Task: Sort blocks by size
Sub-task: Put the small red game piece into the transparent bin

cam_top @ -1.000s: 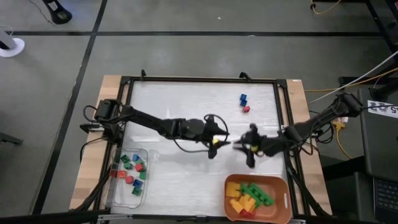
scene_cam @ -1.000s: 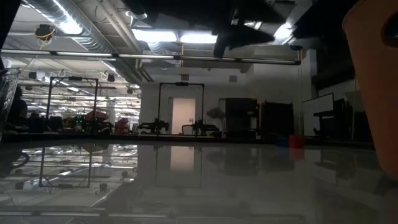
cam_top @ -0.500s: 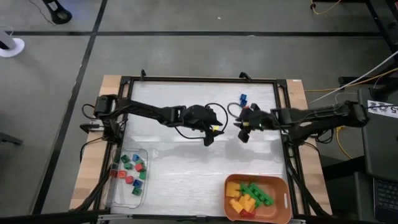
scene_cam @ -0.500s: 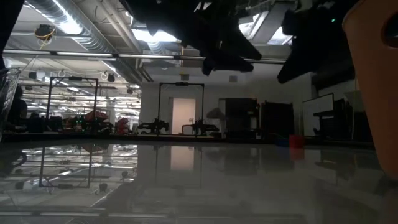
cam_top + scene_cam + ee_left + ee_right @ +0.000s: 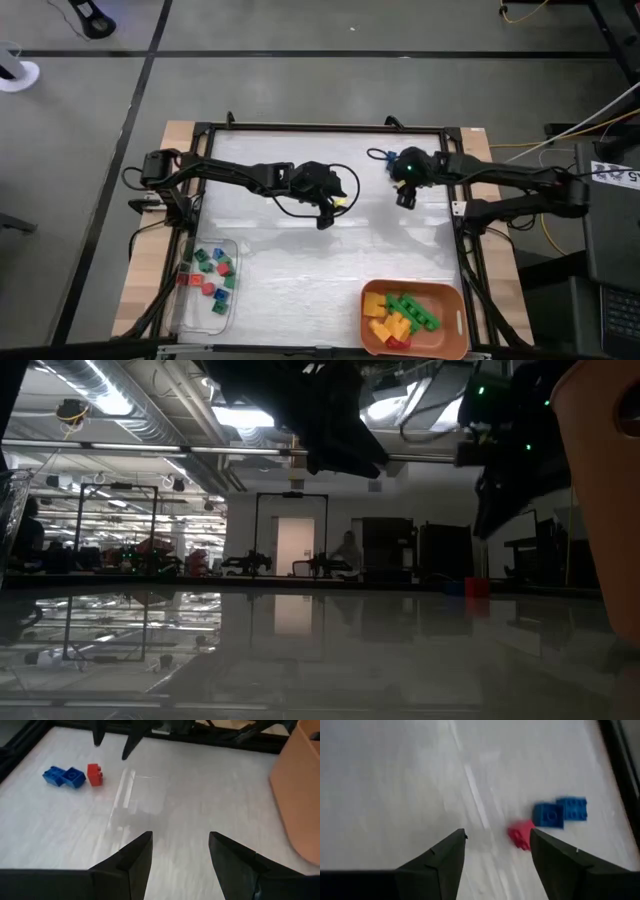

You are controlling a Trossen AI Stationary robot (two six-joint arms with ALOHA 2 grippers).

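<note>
The right gripper (image 5: pixel 405 190) is hanging over the far right part of the white table (image 5: pixel 300 270), fingers (image 5: pixel 437 862) about half open and holding nothing. Just beyond its fingertips, the small red block (image 5: pixel 521 834) is lying on the table, touching or nearly touching the blue brick (image 5: pixel 560 812), which looks like two blue pieces side by side. The left gripper (image 5: pixel 328 212) is hovering near the table's middle, its fingers (image 5: pixel 131 860) parted and empty; its wrist view is taking in the same red block (image 5: pixel 94 774) and blue brick (image 5: pixel 64 775) farther off. Small green, red and blue cubes are sitting in the clear tray (image 5: pixel 190 310) at the near left. Longer yellow and green bricks are lying in the orange bin (image 5: pixel 372 291) at the near right.
</note>
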